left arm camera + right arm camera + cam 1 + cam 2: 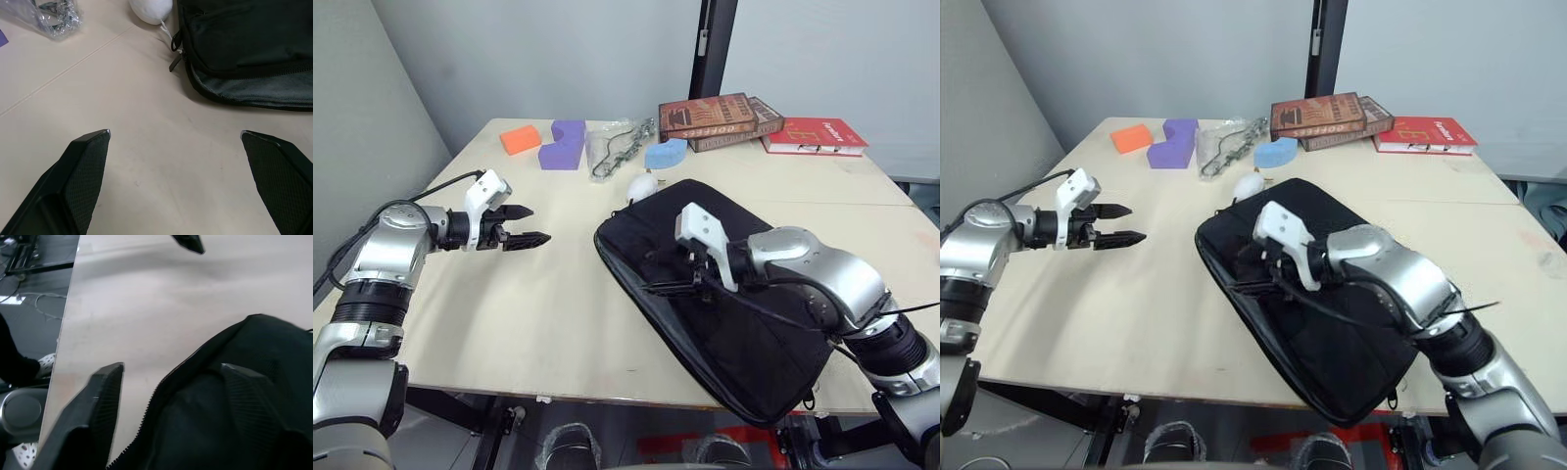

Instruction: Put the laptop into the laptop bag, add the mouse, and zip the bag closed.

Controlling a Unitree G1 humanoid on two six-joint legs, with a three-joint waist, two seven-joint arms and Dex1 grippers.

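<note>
The left gripper (521, 225) is held out level above bare table (509, 304), its fingers spread wide, well apart from the bag (724, 294). The right gripper (668, 279) is set low over the bag's near-left edge, its fingers parted with nothing between them. The bag is laid flat and slantwise, its edge gaping along the zip. A white ball on a cord is seen just beside the bag's far corner.

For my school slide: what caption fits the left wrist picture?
Open left gripper hovering over the table, facing the laptop bag.
</note>
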